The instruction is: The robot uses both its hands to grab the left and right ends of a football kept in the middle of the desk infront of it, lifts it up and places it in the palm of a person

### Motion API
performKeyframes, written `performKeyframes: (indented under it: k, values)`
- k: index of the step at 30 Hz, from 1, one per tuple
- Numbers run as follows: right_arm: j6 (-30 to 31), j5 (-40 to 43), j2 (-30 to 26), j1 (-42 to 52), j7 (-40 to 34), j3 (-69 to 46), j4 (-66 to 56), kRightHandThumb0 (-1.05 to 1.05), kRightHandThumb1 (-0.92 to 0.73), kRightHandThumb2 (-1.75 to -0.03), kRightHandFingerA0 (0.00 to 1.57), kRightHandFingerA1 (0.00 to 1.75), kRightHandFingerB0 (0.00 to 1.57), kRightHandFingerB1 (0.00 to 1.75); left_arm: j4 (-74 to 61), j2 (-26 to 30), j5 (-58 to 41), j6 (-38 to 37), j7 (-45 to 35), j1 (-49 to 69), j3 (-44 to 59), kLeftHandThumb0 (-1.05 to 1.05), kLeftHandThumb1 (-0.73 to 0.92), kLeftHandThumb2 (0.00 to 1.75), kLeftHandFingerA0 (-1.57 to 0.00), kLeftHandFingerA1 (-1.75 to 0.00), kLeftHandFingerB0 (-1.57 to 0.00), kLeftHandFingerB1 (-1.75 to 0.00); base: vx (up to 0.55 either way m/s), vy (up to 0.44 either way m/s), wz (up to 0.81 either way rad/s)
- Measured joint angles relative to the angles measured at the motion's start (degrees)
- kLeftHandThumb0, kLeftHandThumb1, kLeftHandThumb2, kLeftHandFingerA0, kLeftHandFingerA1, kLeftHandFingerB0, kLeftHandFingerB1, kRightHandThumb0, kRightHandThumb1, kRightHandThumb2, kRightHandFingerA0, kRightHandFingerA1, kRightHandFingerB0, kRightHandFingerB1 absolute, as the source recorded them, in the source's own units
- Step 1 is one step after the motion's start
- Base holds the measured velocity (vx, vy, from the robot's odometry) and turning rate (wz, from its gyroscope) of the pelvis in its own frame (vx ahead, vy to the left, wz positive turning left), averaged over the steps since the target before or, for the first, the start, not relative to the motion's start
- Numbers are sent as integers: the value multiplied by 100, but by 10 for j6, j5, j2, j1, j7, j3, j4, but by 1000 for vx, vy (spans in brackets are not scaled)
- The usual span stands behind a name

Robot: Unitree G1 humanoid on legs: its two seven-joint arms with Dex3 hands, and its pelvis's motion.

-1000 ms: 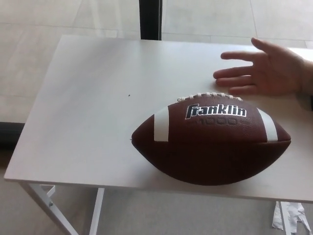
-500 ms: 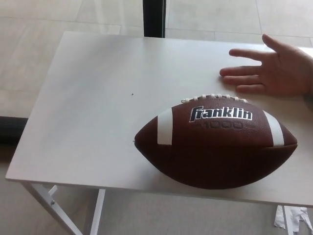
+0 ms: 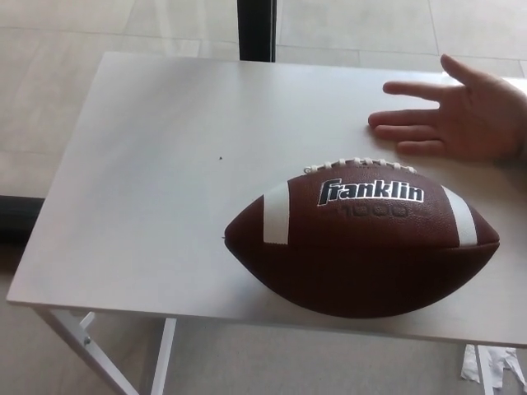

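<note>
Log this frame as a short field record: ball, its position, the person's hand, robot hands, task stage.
ball: brown football with white stripes, white laces on top, "Franklin" printed on its side
position: lying lengthwise on the white desk, toward the near edge and right of centre
person's hand: open hand palm up at the far right of the desk, behind the ball, not touching it
robot hands: neither in view
task stage: ball not yet grasped or lifted
</note>
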Motion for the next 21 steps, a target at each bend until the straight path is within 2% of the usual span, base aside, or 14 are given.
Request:
performKeyframes:
  k: [1, 2, 3, 4, 5, 6, 7, 9, 12, 13, 14, 15, 16, 21]
  values:
    - [0, -4, 8, 0, -1, 14, 8, -86, -77, -114, 29, 51, 8, 35, -15, -16, 0, 7, 4, 1, -18, -76, 73, 112, -14, -55, 0, -33, 0, 0, 0]
    - [0, -10, 15, 0, -3, 29, 18, -86, -77, -114, 29, 51, 8, 35, -28, -32, 0, 15, 8, 4, -34, -76, 73, 112, -14, -55, 0, -33, 0, 0, 0]
    - [0, -17, 17, 0, -7, 43, 31, -90, -92, -71, 31, 38, 17, 26, -38, -47, 1, 22, 13, 7, -50, -88, 78, 118, -19, -58, 0, -26, 0, 0, 0]
    - [0, -24, 19, 1, -10, 52, 43, -91, -92, -71, 31, 39, 17, 26, -44, -59, 1, 29, 18, 8, -61, -83, 76, 118, -19, -57, 0, -29, 0, 0, 0]
    - [0, -30, 22, 2, -14, 59, 53, -88, -75, -114, 24, 49, 6, 38, -48, -69, 2, 35, 23, 10, -73, -79, 72, 111, -12, -53, -1, -34, 0, 0, 0]
    - [-1, -36, 26, 5, -18, 66, 61, -94, -92, -73, 67, 145, 22, 29, -50, -78, 4, 42, 28, 12, -84, -88, 80, 120, -20, -58, 0, -28, 0, 0, 0]
    - [-1, -40, 29, 11, -21, 73, 65, -90, -92, -71, 37, 95, 21, 29, -53, -84, 7, 47, 34, 13, -94, -89, 81, 121, -18, -56, 0, -28, 0, 0, 0]
    - [3, -48, 31, 22, -25, 86, 65, -87, -92, -70, 34, 42, 20, 28, -56, -93, 14, 56, 44, 15, -107, -90, 83, 122, -16, -56, -2, -26, 0, 0, 0]
    - [3, -56, 33, 32, -26, 96, 68, -88, -92, -70, 28, 38, 19, 27, -55, -107, 22, 63, 58, 15, -124, -89, 82, 122, -19, -58, 0, -27, 0, 0, 0]
    - [2, -58, 34, 33, -26, 98, 72, -90, -92, -71, 29, 38, 16, 27, -55, -109, 24, 65, 61, 15, -127, -90, 92, 82, -22, -53, -5, -24, 0, 0, 0]
    - [1, -60, 34, 33, -26, 101, 77, -90, -74, -114, 23, 51, 5, 37, -55, -111, 25, 66, 64, 15, -129, -86, 80, 114, -18, -57, -6, -30, 0, 0, 0]
    - [0, -63, 34, 33, -27, 105, 85, -90, -74, -114, 23, 51, 5, 37, -55, -115, 27, 67, 67, 16, -134, -86, 80, 114, -18, -57, -6, -30, 0, 0, 0]
    - [-1, -66, 34, 33, -27, 109, 91, -93, -91, -72, 32, 41, 15, 26, -55, -121, 28, 67, 70, 19, -138, -85, 80, 115, -19, -57, -5, -30, 0, 0, 0]
    - [-14, -81, 34, 36, -28, 124, 111, -87, -92, -72, 32, 41, 15, 27, -51, -130, 42, 67, 77, 34, -159, -86, 83, 117, -17, -57, -6, -29, 0, 0, 0]
